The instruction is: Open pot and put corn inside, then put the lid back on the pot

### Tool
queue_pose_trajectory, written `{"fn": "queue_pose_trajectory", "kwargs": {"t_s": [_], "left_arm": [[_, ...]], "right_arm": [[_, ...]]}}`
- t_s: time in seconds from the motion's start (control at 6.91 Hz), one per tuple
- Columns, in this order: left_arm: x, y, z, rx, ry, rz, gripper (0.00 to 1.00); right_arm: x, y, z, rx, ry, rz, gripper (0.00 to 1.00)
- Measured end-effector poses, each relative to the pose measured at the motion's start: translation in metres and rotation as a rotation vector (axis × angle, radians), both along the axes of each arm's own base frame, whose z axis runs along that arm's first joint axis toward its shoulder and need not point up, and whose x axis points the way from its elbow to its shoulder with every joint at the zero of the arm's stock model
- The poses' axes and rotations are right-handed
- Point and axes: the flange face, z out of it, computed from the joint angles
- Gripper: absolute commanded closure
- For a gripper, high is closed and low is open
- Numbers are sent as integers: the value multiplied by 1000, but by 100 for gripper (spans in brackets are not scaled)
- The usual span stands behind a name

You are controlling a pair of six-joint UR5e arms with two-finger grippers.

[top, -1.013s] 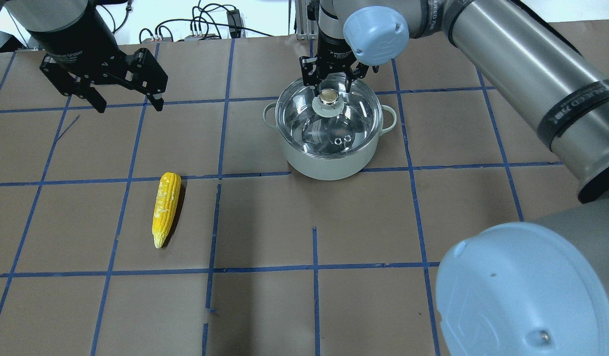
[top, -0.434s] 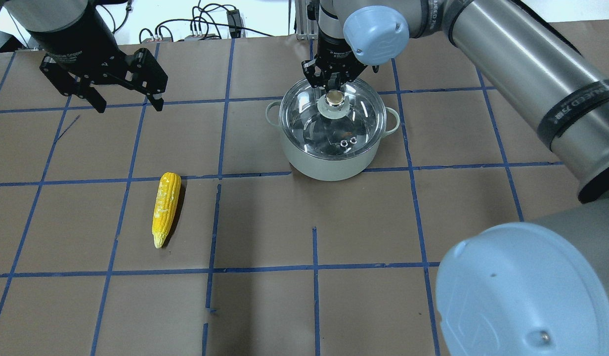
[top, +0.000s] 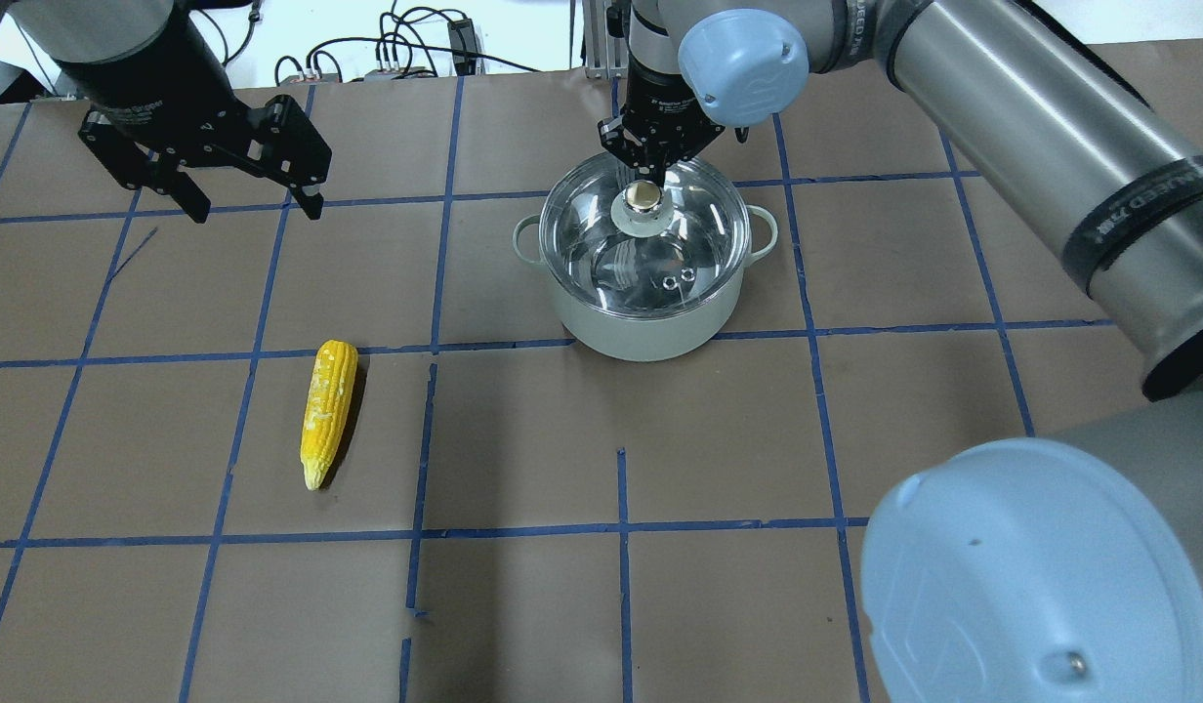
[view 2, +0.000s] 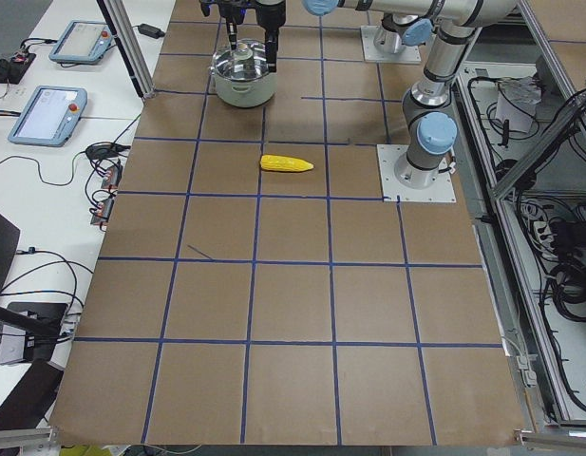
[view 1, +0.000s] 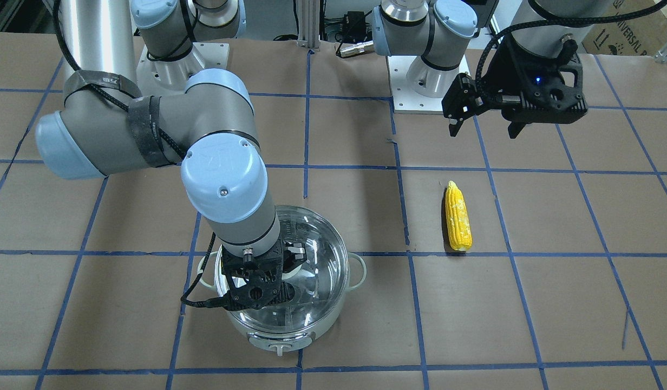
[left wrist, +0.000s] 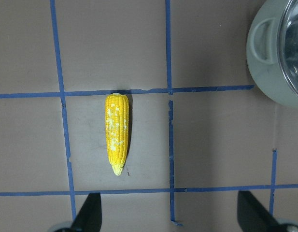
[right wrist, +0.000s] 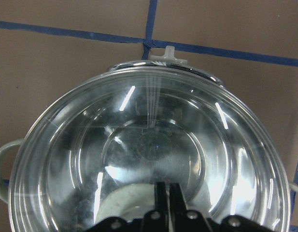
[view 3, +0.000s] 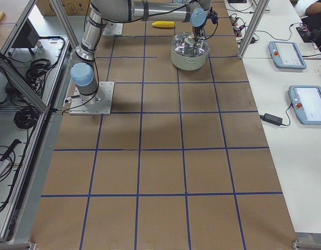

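Right gripper (top: 650, 172) vertical over lid (top: 601, 229) – jaws together, left gripper (top: 258, 208) spread wide

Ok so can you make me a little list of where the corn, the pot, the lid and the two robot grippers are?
corn: lying flat on the table, apart from the pot, not picked up
pot: standing on the table, covered
lid: on top of the pot
right gripper: shut, fingers together, right at the lid's knob
left gripper: open, empty, up over the table, not touching the corn
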Motion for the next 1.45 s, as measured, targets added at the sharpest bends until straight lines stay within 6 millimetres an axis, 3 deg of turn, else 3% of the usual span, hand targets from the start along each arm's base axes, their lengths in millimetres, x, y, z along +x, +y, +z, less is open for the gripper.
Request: {"fn": "queue_pose_trajectory", "kwargs": {"t_s": [1.45], "left_arm": [[0,0,0,0,0,-1,0]], "right_arm": [[17,15,-2,19,7,4,7]]}}
